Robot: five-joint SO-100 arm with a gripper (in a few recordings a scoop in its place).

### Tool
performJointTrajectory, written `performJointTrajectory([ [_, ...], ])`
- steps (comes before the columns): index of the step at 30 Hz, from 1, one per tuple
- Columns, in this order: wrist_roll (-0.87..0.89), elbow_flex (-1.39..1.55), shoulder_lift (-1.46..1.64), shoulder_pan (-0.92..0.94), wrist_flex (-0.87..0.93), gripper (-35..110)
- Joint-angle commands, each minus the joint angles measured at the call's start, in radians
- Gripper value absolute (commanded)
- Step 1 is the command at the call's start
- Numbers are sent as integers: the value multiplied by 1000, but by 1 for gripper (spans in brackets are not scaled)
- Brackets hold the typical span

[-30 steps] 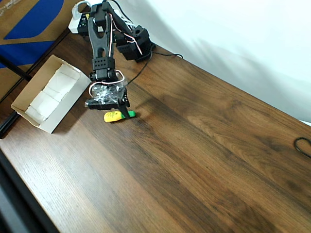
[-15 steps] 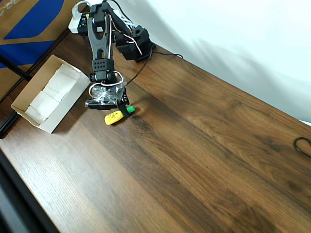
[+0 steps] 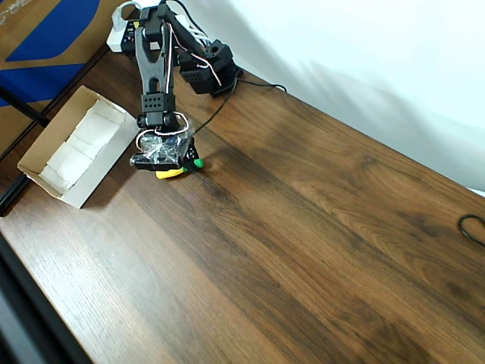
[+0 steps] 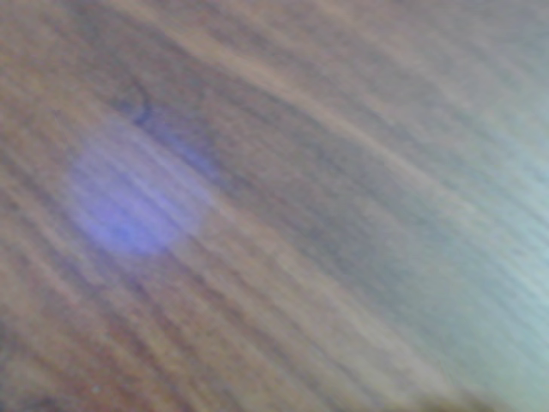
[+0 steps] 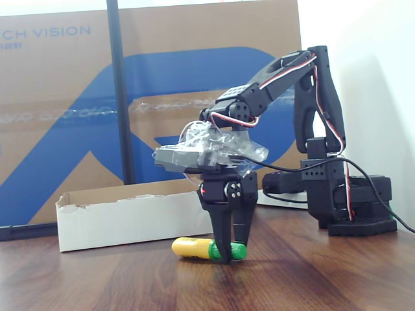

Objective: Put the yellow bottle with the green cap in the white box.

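Observation:
The yellow bottle with the green cap [image 5: 193,248] lies on its side, on the wood, cap pointing right in the fixed view. My gripper [image 5: 227,254] points down at a slant, its two black fingers shut on the bottle next to the cap. From overhead, the gripper [image 3: 184,167] and its plastic-wrapped wrist cover most of the bottle [image 3: 167,174], leaving a yellow end and the green cap showing. The white box [image 3: 108,164] sits to the left of the gripper, a short gap away, with its white paper lining visible. It stands behind the bottle, to the left, in the fixed view [image 5: 123,221].
The arm's base [image 3: 208,68] and a white power strip [image 3: 120,36] stand at the table's back left corner. A brown board with blue print [image 5: 78,97] rises behind the box. A black cable [image 3: 474,226] lies at the right edge. The wrist view gives blurred wood grain.
The gripper has closed on the bottle and nudged it a short way up and left in the overhead view. The bottle also turned, cap swinging upward.

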Motion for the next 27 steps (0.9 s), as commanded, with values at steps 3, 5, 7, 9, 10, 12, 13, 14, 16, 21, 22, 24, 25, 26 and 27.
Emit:
performJointTrajectory([
  [3,-5,-2,63,0,11,0],
  [5,-5,5,89,14,15,0],
  [7,-2,14,127,35,25,0],
  [9,5,23,179,60,35,0],
  [10,8,28,209,75,43,0],
  [12,18,31,265,110,64,0],
  [13,37,35,293,127,71,0],
  [14,55,41,319,146,74,0],
  [16,60,41,354,175,89,0],
  [21,109,49,422,245,117,0],
  [22,124,55,433,264,117,0],
  [24,155,66,462,301,123,0],
  [25,167,66,476,322,132,0],
  [26,176,66,491,345,141,0],
  [27,186,64,506,370,150,0],
])
